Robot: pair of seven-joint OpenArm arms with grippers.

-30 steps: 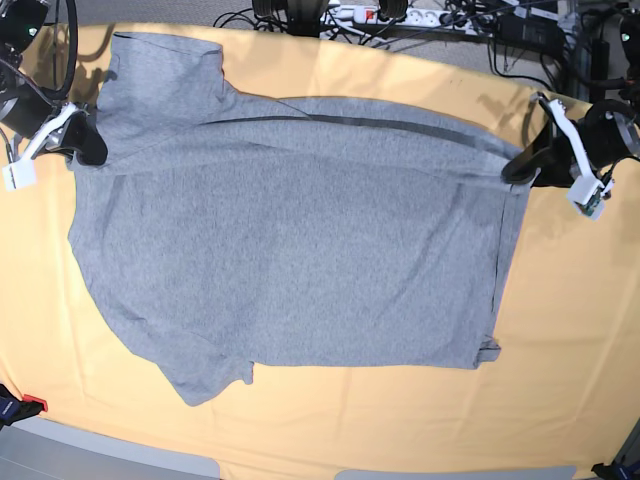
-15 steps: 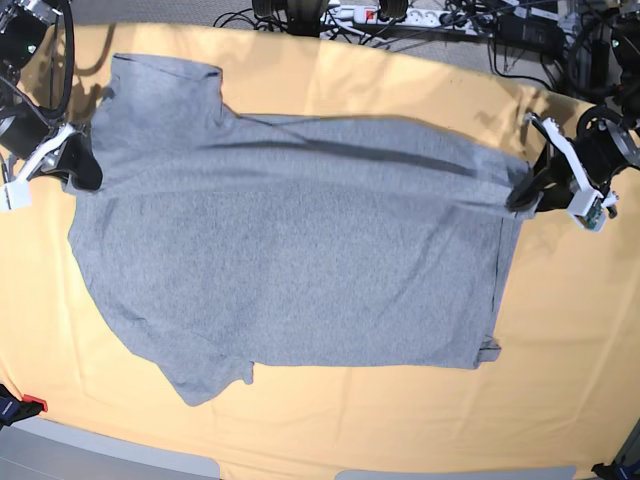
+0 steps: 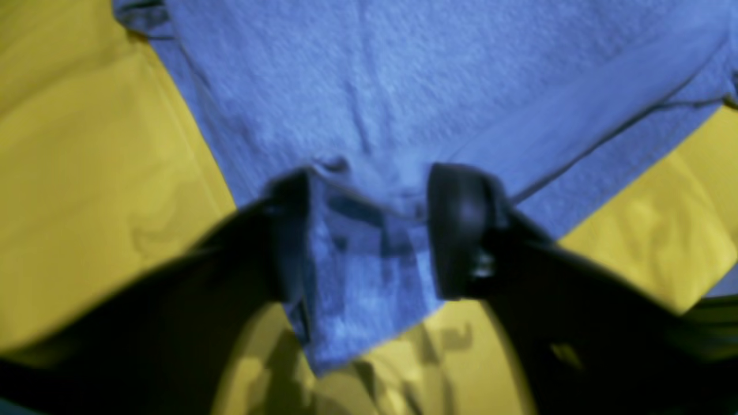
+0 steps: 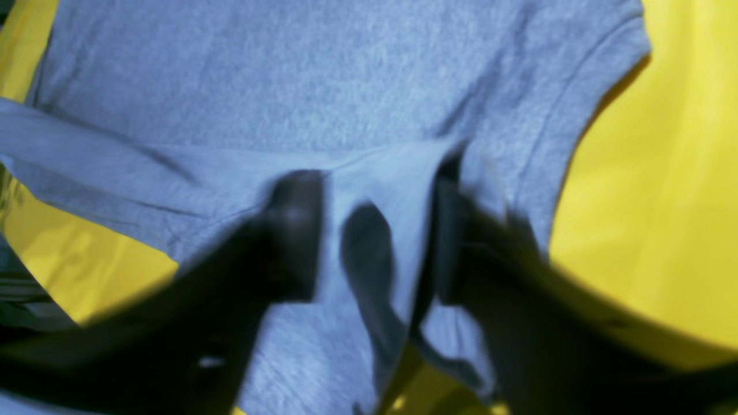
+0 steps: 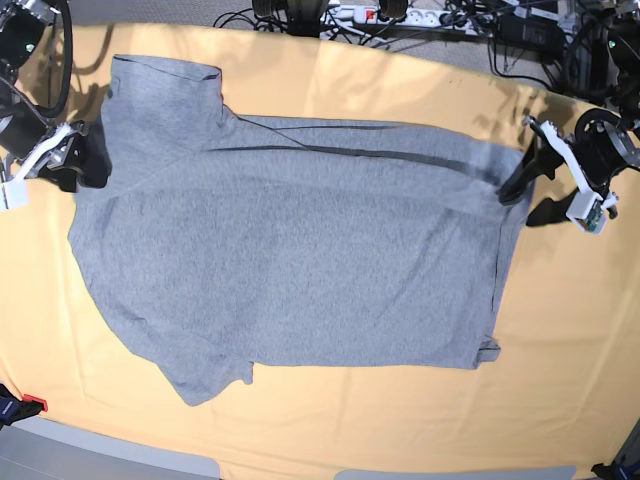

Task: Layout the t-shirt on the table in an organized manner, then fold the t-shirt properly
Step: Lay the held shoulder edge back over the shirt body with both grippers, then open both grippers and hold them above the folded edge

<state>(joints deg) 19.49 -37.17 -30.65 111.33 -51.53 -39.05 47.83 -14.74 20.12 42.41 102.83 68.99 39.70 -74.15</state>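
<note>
**Grey tee spread flat, both grippers open at its far corners**

Heather-grey soft cotton short-sleeved t-shirt [image 5: 290, 250] lies spread on the big table covered w/ pale yellow-orange cloth [image 5: 560, 340], plain grey side up, no lettering visible. In the base view it lies sideways: sleeves toward that view's left, straight hem edge toward its right. One sleeve points to the top-left corner of the table, the other to the bottom-left. A long dark fold line runs across the far part of the shirt, roughly left to right, where a strip of fabric lies doubled over. Near edge is flat, w/ a small turned-up corner at bottom right.

Left gripper [image 3: 369, 230], on the base view's right, sits at the shirt's far hem corner. Black fingers [image 3: 461, 230] stand apart; a corner of grey fabric lies loose between them, not pinched. Yellow cloth shows on both sides and below.

Right gripper [image 4: 375, 230], on the base view's left, sits at the shirt's edge near the far sleeve. Its fingers [image 4: 294, 230] are also apart, w/ a raised fold of fabric in the gap; wrist view is blurred, so can't tell if the cloth touches either finger.

Cables and a white power strip [image 5: 350, 14] lie beyond the table's far edge.
</note>
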